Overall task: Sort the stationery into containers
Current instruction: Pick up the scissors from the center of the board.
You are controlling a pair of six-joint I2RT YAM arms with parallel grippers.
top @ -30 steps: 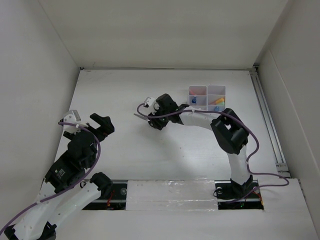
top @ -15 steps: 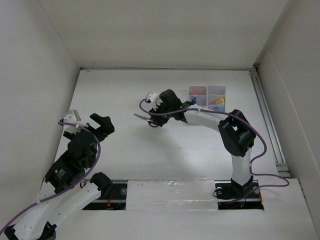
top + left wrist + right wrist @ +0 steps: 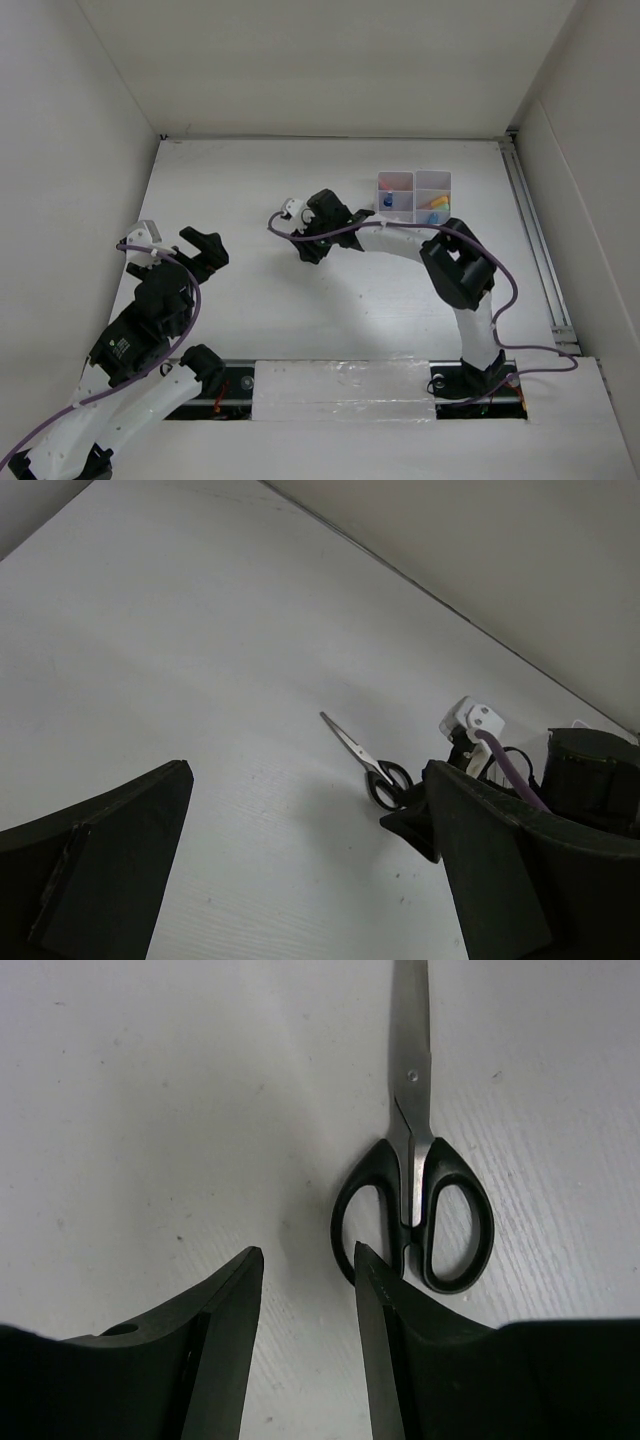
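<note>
The right end effector (image 3: 305, 1260) holds its two matte black, wedge-shaped fingers (image 3: 225, 1340) a narrow gap apart over bare desk (image 3: 150, 1110) and grips nothing. Just beside one finger, the single pair of scissors (image 3: 412, 1150) lies flat at mid-desk, with smooth steel blades shut and two glossy black oval loops. The left end effector (image 3: 305, 780) gapes wide and empty, well apart, while the one white plastic organiser (image 3: 414, 190), with two columns of square compartments holding pink, blue and orange pieces, sits far right.
</note>
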